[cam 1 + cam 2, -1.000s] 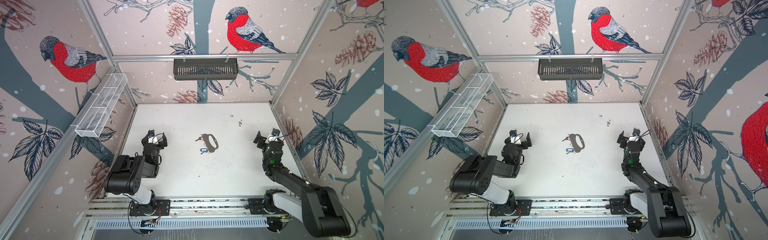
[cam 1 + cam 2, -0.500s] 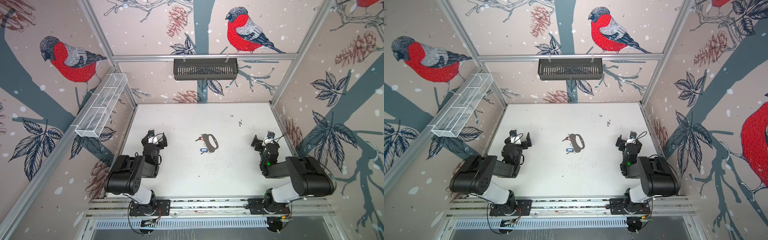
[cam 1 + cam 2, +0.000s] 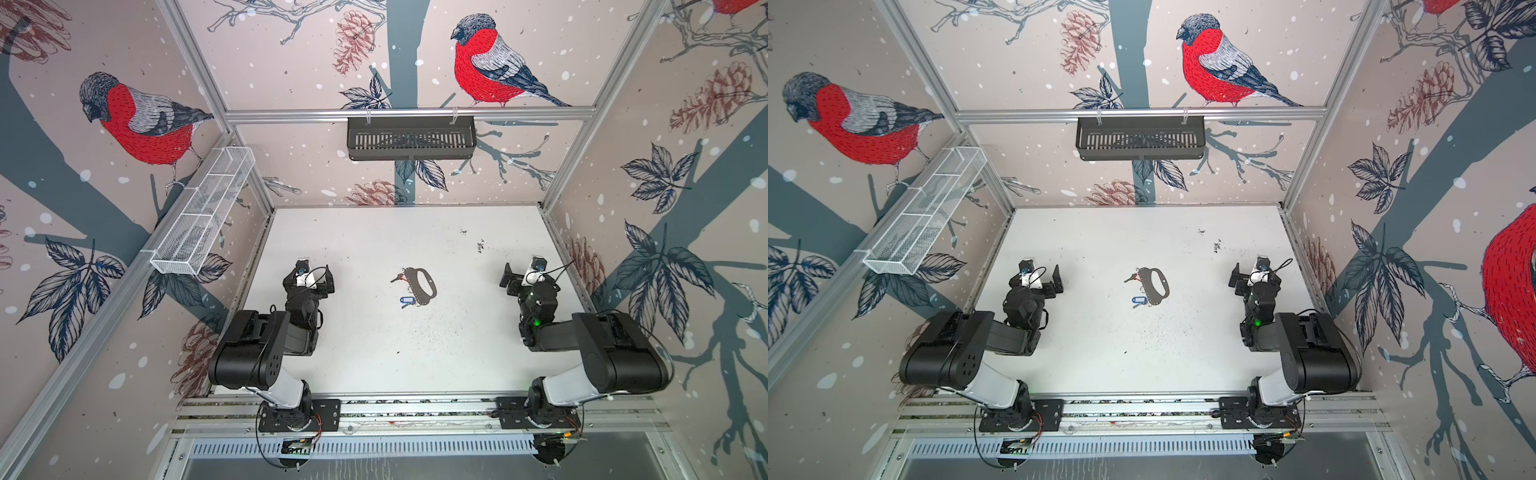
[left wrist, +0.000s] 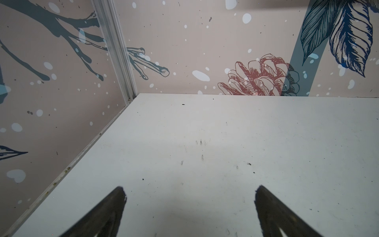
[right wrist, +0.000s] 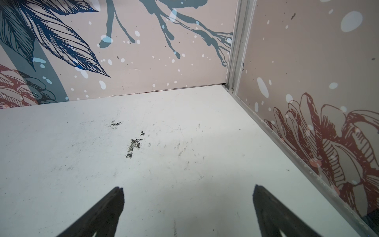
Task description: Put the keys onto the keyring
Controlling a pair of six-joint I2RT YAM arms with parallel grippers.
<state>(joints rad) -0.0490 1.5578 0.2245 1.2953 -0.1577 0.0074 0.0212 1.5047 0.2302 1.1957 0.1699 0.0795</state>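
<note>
Lying near the middle of the white table [image 3: 374, 357], the keyring [image 3: 424, 286] shows as a flat, dark D-shaped plate with one large slot. Two key sets rest at the plate's edge that faces my left arm: the red-tagged keys [image 3: 399, 277] at the far end, the blue-tagged keys [image 3: 407, 300] at the near end. Both touch the plate in both top views, but they are too small to tell whether their rings pass through its holes. I judge the task either finished or not yet begun: if the sets are hooked on, nothing is left, and if they only lie alongside, both must be threaded. Neither wrist view shows the keyring, only bare, scuffed tabletop and the patterned walls [image 4: 205, 51]. My left gripper [image 4: 190, 188] has its jaws spread wide and empty, low over the table on my left side. My right gripper [image 5: 188, 187] is equally wide and empty on my right side. Both grippers are well apart from the keyring, one on each side. Both arms are folded, elbows tucked toward the rail [image 3: 415, 409] at the front edge, wrists pointing toward the far side
</note>
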